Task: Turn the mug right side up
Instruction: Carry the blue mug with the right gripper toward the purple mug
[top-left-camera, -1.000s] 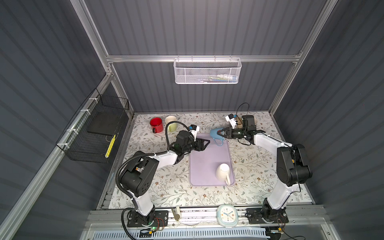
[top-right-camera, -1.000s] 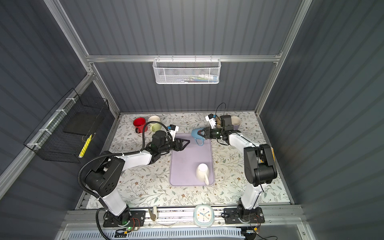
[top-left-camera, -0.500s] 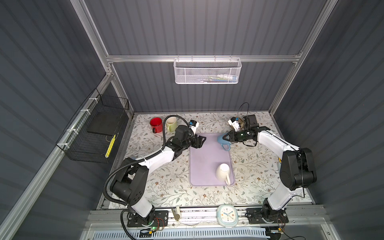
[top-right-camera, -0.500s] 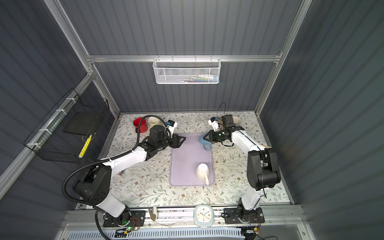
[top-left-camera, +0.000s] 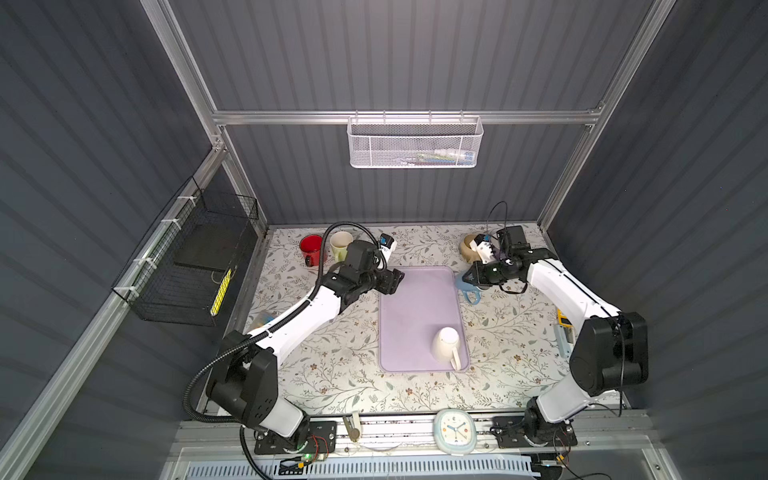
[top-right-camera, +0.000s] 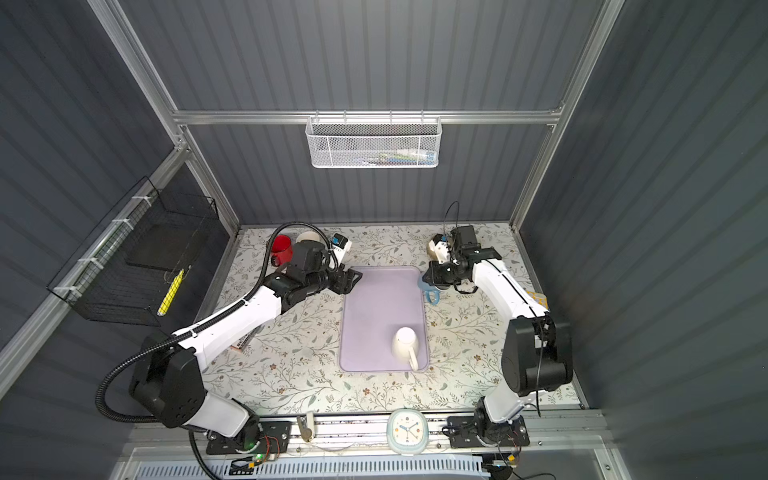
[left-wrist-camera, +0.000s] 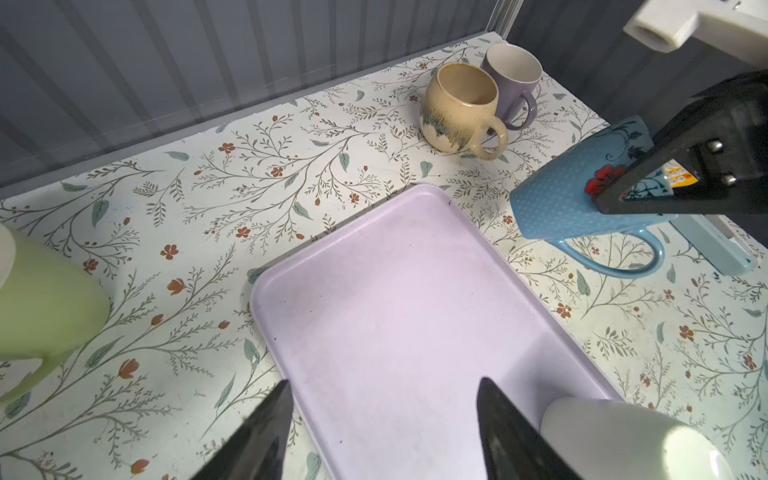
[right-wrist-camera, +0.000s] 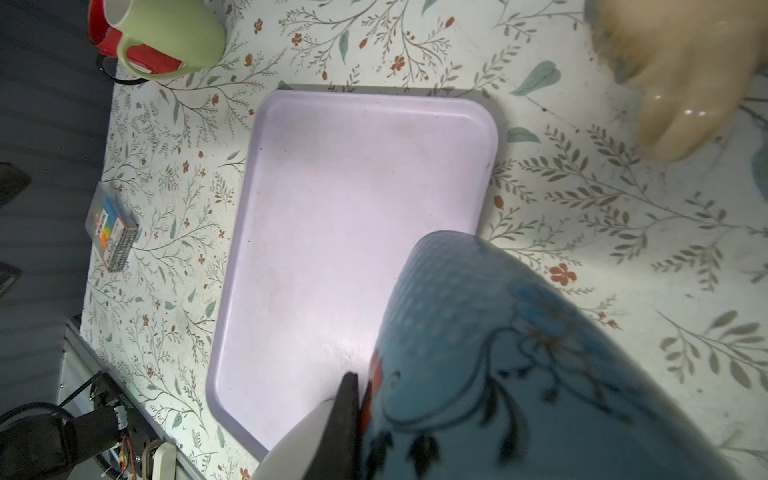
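Blue mug pinched by right pincer, axis near level, handle down, left pincer spread

Not much luck, nothing here is actually readable. The box on the desk has a colourful printed face, but the print is just a blur. A yellow-orange calculator peeks out beside the blue mug, lettering too small to make out. The mug itself shows painted flowers and swirls. The clock at the front has a dial whose marks are too tiny to read. Same for the yellow strip in the black basket.
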